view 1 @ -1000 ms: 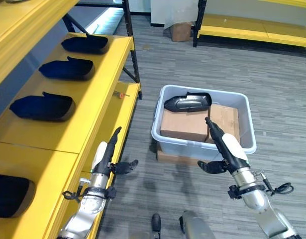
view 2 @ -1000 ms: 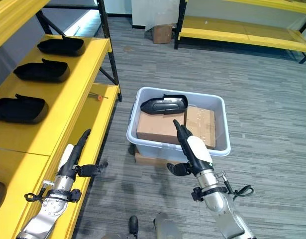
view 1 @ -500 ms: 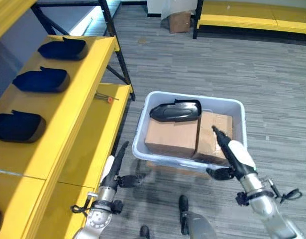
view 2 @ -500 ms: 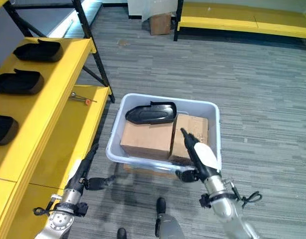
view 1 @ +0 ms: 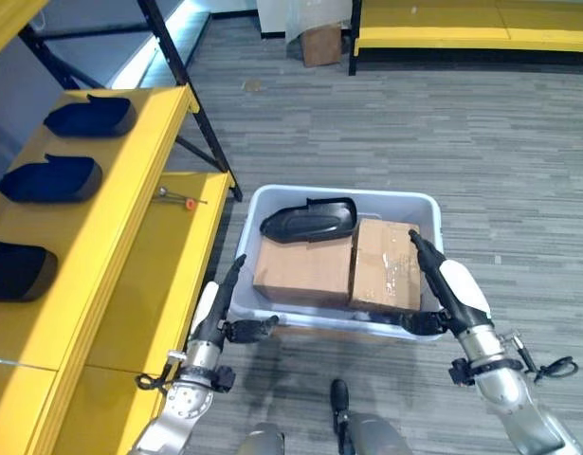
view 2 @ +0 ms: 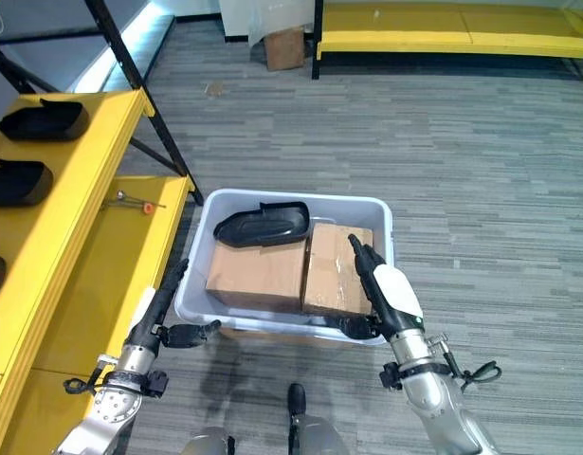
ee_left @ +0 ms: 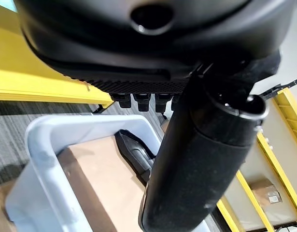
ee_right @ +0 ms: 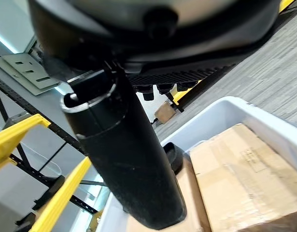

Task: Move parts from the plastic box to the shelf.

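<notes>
Left eye view | left hand [view 1: 218,308], right hand [view 1: 452,289] fingers straight | plastic box [view 1: 272,318] between

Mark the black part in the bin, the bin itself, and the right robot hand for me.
black part [view 1: 308,220], left eye view, middle of its shell
bin [view 1: 340,194], left eye view, far rim
right robot hand [view 1: 443,289], left eye view, back of the hand

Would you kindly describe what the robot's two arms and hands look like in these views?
Both forearms are silver-grey metal with a dark band at the wrist. The left hand and right hand are dark, with slim fingers, and each bears a white cover along one side. In the wrist views the thumbs look like thick matt black cylinders.
</notes>
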Available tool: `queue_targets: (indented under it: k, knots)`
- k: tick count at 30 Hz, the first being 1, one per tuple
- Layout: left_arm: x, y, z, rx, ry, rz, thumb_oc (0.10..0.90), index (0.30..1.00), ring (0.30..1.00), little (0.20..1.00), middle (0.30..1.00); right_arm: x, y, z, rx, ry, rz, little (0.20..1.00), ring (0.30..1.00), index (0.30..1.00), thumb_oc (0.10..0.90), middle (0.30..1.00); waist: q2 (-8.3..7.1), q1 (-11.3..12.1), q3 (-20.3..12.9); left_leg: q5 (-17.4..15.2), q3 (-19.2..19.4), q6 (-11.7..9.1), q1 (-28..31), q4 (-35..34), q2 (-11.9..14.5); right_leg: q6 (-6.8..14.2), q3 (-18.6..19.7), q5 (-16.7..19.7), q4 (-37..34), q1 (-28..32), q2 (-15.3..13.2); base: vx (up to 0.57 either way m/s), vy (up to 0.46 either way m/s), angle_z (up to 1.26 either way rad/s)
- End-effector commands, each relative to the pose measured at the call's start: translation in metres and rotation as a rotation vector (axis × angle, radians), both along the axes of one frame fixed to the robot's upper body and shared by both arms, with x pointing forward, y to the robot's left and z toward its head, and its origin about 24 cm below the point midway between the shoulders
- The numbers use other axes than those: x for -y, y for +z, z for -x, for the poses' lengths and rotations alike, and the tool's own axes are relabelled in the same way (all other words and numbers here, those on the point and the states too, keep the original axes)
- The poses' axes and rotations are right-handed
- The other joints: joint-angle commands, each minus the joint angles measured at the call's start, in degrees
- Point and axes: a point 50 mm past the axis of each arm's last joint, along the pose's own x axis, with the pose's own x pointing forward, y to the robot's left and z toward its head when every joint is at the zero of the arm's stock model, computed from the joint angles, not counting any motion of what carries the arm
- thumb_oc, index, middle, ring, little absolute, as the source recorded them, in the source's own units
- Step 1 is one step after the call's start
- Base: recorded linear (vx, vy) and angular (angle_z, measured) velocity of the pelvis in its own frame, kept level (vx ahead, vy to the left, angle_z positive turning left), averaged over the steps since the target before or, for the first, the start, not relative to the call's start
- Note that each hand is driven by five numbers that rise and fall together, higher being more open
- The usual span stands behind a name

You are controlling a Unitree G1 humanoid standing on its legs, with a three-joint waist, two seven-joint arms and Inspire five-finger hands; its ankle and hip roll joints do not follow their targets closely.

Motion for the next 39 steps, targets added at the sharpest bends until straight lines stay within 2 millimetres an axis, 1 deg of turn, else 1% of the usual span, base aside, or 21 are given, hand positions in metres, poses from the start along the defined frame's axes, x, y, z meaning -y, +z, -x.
queue_targets:
  k: [1, 2, 3, 5, 6, 9, 12, 16, 17, 19, 20, 22, 23, 24, 25, 26, 28, 29, 32, 38, 39]
  knots:
    - [0.0, 0.039, -0.007, 0.201, -0.044, 0.012, 0.9, 1.0, 1.0, 1.0, 1.0, -0.001, 0.048, -0.01, 0.265, 0.044, -0.014, 1.0, 1.0, 1.0, 0.9, 1.0, -0.97, 1.02, -1.0, 9.17, 3.41, 2.34, 3.08, -15.52, 2.63, 8.39, 3.71, -1.76, 0.05, 3.63, -7.06, 0.16, 0.145, 0.09]
    - [0.0, 0.039, -0.007, 0.204, -0.038, 0.01, 0.9, 1.0, 1.0, 1.0, 1.0, -0.001, 0.051, -0.011, 0.284, 0.041, -0.017, 1.0, 1.0, 1.0, 0.9, 1.0, -0.57, 1.48, -1.13, 11.1, 3.09, 1.29, 3.03, -17.59, 3.28, 8.97, 4.04, -1.98, -0.26, 4.5, -7.45, 0.19, 0.246, -0.24]
    - [0.0, 0.038, -0.005, 0.203, -0.038, 0.027, 0.9, 1.0, 1.0, 1.0, 1.0, -0.003, 0.05, -0.011, 0.276, 0.047, -0.027, 1.0, 1.0, 1.0, 0.9, 1.0, -0.04, 1.51, -1.3, 8.83, 2.69, 1.64, 4.34, -16.45, 2.71, 9.3, 5.14, -2.45, 0.23, 4.8, -7.6, 0.18, 0.248, -0.45]
    - [0.003, 0.038, -0.006, 0.206, -0.054, 0.026, 0.9, 1.0, 1.0, 1.0, 1.0, -0.005, 0.049, -0.011, 0.273, 0.052, -0.007, 1.0, 1.0, 1.0, 0.9, 1.0, 0.49, 0.98, -1.95, 8.11, 5.19, 1.31, 5.66, -17.79, 1.88, 9.88, 4.8, -1.28, -0.5, 5.1, -8.47, 0.12, 0.232, -0.51]
    - [0.003, 0.041, -0.008, 0.218, -0.059, 0.025, 0.9, 1.0, 1.0, 1.0, 1.0, -0.005, 0.05, -0.012, 0.281, 0.046, -0.006, 1.0, 1.0, 1.0, 0.9, 1.0, 0.36, 0.74, -2.14, 7.53, 5.19, 1.64, 6.24, -18.08, 1.06, 9.97, 5.32, -0.66, -0.69, 4.74, -8.9, 0.11, 0.222, -0.45]
    - [-0.004, 0.048, -0.01, 0.241, -0.045, -0.02, 0.9, 1.0, 1.0, 1.0, 1.0, -0.009, 0.054, -0.019, 0.294, 0.046, -0.014, 1.0, 1.0, 1.0, 0.9, 1.0, -0.8, 1.71, -2.61, 5.76, 8.0, 3.29, 7.78, -19.48, -1.12, 11.64, 6.76, 0.96, -2.18, 4.25, -11.08, 0.09, 0.205, -0.32]
    - [-0.009, 0.054, -0.012, 0.264, -0.028, -0.036, 0.9, 1.0, 1.0, 1.0, 1.0, -0.01, 0.059, -0.027, 0.31, 0.044, 0.002, 1.0, 1.0, 1.0, 0.9, 1.0, -1.81, 2.55, -2.21, 5.74, 9.01, 3.75, 7.33, -19.74, -1.85, 12.17, 6.72, 1.85, -3.07, 3.37, -12.3, 0.01, 0.102, -0.32]
    - [-0.013, 0.055, -0.012, 0.266, -0.018, -0.047, 0.9, 1.0, 1.0, 1.0, 1.0, -0.01, 0.071, -0.036, 0.35, 0.053, 0.039, 1.0, 1.0, 1.0, 0.9, 1.0, -2.5, 3.25, -1.62, 5.56, 8.99, 3.9, 6.36, -19.67, -2.16, 12.41, 6.14, 2.22, -3.64, 2.44, -12.77, -0.01, 0.012, 0.1]
    - [-0.015, 0.057, -0.011, 0.272, -0.009, -0.048, 0.9, 1.0, 1.0, 1.0, 1.0, -0.011, 0.08, -0.046, 0.381, 0.057, 0.062, 1.0, 1.0, 1.0, 0.9, 1.0, -2.77, 3.88, -0.78, 6.04, 8.91, 3.71, 5.35, -20.02, -2.07, 12.36, 5.97, 2.46, -3.7, 1.31, -12.84, -0.07, -0.007, 0.06]
    - [-0.017, 0.061, -0.013, 0.286, -0.001, -0.041, 0.9, 1.0, 1.0, 1.0, 1.0, -0.012, 0.09, -0.056, 0.413, 0.053, 0.071, 1.0, 1.0, 1.0, 0.9, 1.0, -2.9, 4.42, 0.18, 6.64, 8.66, 3.42, 4.23, -20.26, -1.81, 12.16, 5.63, 2.55, -3.55, 0.12, -12.72, -0.09, -0.034, 0.03]
    - [-0.016, 0.064, -0.015, 0.298, -0.002, -0.033, 0.9, 1.0, 1.0, 1.0, 1.0, -0.013, 0.1, -0.068, 0.437, 0.048, 0.096, 1.0, 1.0, 1.0, 0.9, 1.0, -2.85, 5.29, 1.46, 7.21, 8.27, 3.07, 2.98, -20.12, -1.53, 12.0, 5.24, 2.6, -3.29, -0.91, -12.54, -0.11, -0.058, 0.21]
    - [-0.016, 0.066, -0.017, 0.306, 0.0, -0.03, 0.9, 1.0, 1.0, 1.0, 1.0, -0.016, 0.107, -0.076, 0.459, 0.05, 0.104, 1.0, 1.0, 1.0, 0.9, 1.0, -2.76, 5.52, 2.44, 7.4, 8.02, 2.95, 2.16, -19.8, -1.42, 11.84, 5.1, 2.59, -2.89, -1.69, -12.34, -0.09, -0.048, 0.25]
    - [-0.014, 0.069, -0.017, 0.317, -0.014, -0.025, 0.9, 1.0, 1.0, 1.0, 1.0, -0.017, 0.117, -0.086, 0.481, 0.04, 0.132, 1.0, 1.0, 1.0, 0.9, 1.0, -2.63, 6.37, 3.92, 7.86, 7.58, 2.81, 1.14, -19.67, -1.27, 11.62, 4.85, 2.67, -2.5, -2.62, -12.12, -0.06, -0.03, 0.11]
    - [-0.015, 0.069, -0.018, 0.32, -0.011, -0.024, 0.9, 1.0, 1.0, 1.0, 1.0, -0.018, 0.118, -0.087, 0.484, 0.043, 0.133, 1.0, 1.0, 1.0, 0.9, 1.0, -2.57, 6.17, 4.03, 7.86, 7.53, 2.79, 1.01, -19.59, -1.24, 11.6, 4.84, 2.64, -2.37, -2.75, -12.09, -0.13, -0.066, 0.08]
    - [-0.013, 0.072, -0.019, 0.331, -0.022, -0.019, 0.9, 1.0, 1.0, 1.0, 1.0, -0.018, 0.132, -0.098, 0.515, 0.028, 0.182, 1.0, 1.0, 1.0, 0.9, 1.0, -2.46, 7.08, 5.77, 8.39, 7.2, 2.55, -0.36, -19.29, -1.0, 11.45, 4.4, 2.73, -1.83, -3.83, -12.03, -0.08, -0.039, 0.15]
    - [-0.013, 0.073, -0.019, 0.334, -0.018, -0.017, 0.9, 1.0, 1.0, 1.0, 1.0, -0.019, 0.134, -0.099, 0.519, 0.031, 0.183, 1.0, 1.0, 1.0, 0.9, 1.0, -2.38, 6.85, 5.86, 8.38, 7.14, 2.53, -0.56, -19.16, -0.97, 11.42, 4.38, 2.7, -1.68, -4.02, -12.0, -0.12, -0.056, 0.09]
    - [-0.012, 0.075, -0.021, 0.347, -0.02, -0.008, 0.9, 1.0, 1.0, 1.0, 1.0, -0.02, 0.152, -0.113, 0.551, 0.007, 0.239, 1.0, 1.0, 1.0, 0.9, 1.0, -1.97, 7.72, 7.79, 9.19, 6.66, 2.33, -1.92, -19.2, -0.85, 11.27, 4.15, 2.94, -1.18, -5.52, -11.76, -0.07, -0.022, 0.06]
    - [-0.012, 0.076, -0.021, 0.35, -0.017, -0.007, 0.9, 1.0, 1.0, 1.0, 1.0, -0.021, 0.153, -0.114, 0.554, 0.009, 0.24, 1.0, 1.0, 1.0, 0.9, 1.0, -1.91, 7.56, 7.86, 9.22, 6.65, 2.32, -2.02, -19.19, -0.82, 11.26, 4.17, 2.93, -1.07, -5.67, -11.73, -0.06, -0.012, 0.06]
    - [-0.01, 0.077, -0.025, 0.363, -0.01, 0.003, 0.9, 1.0, 1.0, 1.0, 1.0, -0.02, 0.17, -0.128, 0.572, -0.024, 0.296, 1.0, 1.0, 1.0, 0.9, 1.0, -1.57, 8.51, 9.85, 10.37, 6.33, 2.02, -3.49, -19.93, -0.51, 11.16, 3.89, 3.13, -0.38, -7.47, -11.43, -0.05, -0.015, 0.02]
    - [-0.008, 0.083, -0.031, 0.395, 0.003, 0.016, 0.9, 1.0, 1.0, 1.0, 1.0, -0.019, 0.176, -0.141, 0.532, -0.045, 0.362, 1.0, 1.0, 1.0, 0.9, 1.0, -1.27, 9.02, 11.89, 11.2, 5.74, 1.74, -5.16, -20.72, -0.49, 11.05, 3.34, 3.01, 0.66, -9.65, -11.11, -0.03, -0.024, 0.1]
    - [-0.008, 0.085, -0.032, 0.406, 0.009, 0.014, 0.9, 1.0, 1.0, 1.0, 1.0, -0.015, 0.181, -0.147, 0.511, -0.063, 0.424, 1.0, 1.0, 1.0, 0.9, 1.0, -0.91, 9.41, 12.9, 11.55, 5.32, 1.61, -6.15, -20.99, -0.66, 11.04, 3.02, 2.92, 1.22, -10.62, -11.25, 0.0, 0.0, 0.0]
